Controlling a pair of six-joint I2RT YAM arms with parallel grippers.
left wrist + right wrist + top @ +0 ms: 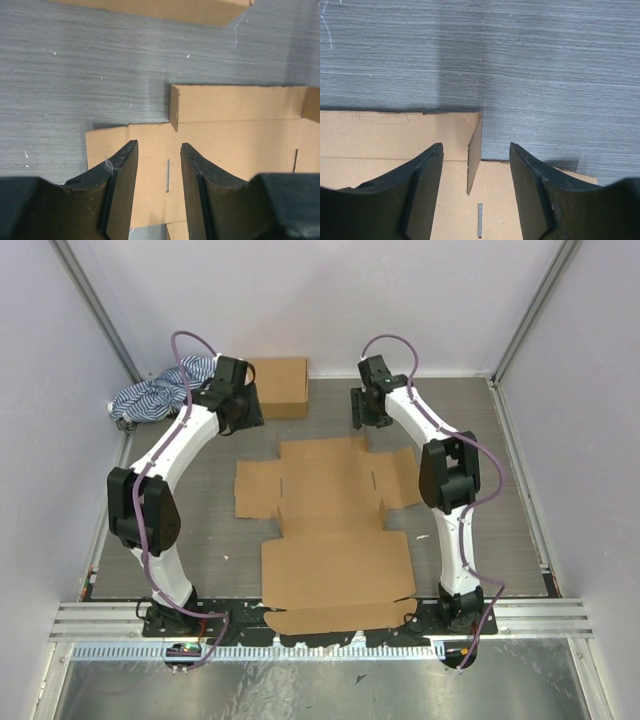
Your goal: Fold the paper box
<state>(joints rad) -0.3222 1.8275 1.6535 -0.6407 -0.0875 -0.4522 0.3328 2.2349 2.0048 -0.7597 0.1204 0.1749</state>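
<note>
The paper box (330, 510) lies unfolded and flat on the grey table, a plain brown die-cut sheet with flaps and slits. My left gripper (240, 408) hovers over its far left corner. In the left wrist view the gripper (159, 150) is open over the cardboard (240, 140), and a small tab (174, 107) stands upright ahead of the fingertips. My right gripper (362, 412) is at the sheet's far right corner. In the right wrist view it (475, 145) is open, and a raised tab (475, 155) stands between the fingers, touching neither. Neither gripper holds anything.
A compact brown cardboard box (278, 386) sits at the back, close to the left gripper, and shows at the top of the left wrist view (165, 10). A blue-and-white striped cloth (160, 395) is bunched at the back left. The sheet's near flap overhangs the metal rail (540, 618).
</note>
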